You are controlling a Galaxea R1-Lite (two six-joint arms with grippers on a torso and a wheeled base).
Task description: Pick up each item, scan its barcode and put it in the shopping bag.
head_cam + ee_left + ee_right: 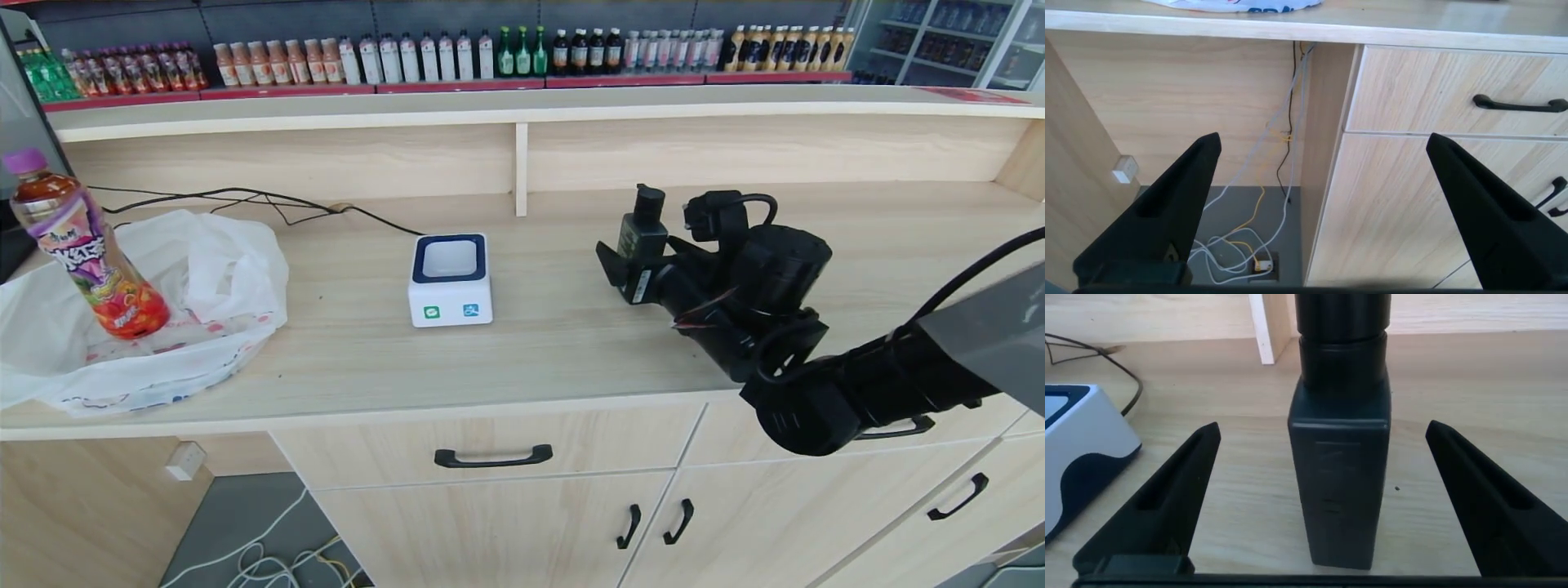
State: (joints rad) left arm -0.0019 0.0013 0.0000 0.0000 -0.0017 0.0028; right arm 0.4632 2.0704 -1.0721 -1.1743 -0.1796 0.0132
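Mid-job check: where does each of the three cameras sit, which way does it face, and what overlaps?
Head view: on the head, looking forward and down at the counter, scanner and shopping bag; right gripper open around the dark bottle.
Left wrist view: on the left wrist, in front of the counter, facing down toward the open space under it; left gripper open.
Right wrist view: on the right wrist, facing the dark bottle between its open fingers, scanner beside.
Shared: head and right wrist views both show dark bottle and scanner.

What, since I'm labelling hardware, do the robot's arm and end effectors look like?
The right arm is black, built of rounded cylindrical housings, with black cables looping and reddish wires near the wrist. The left end effector and right end effector have black wedge-shaped fingers.
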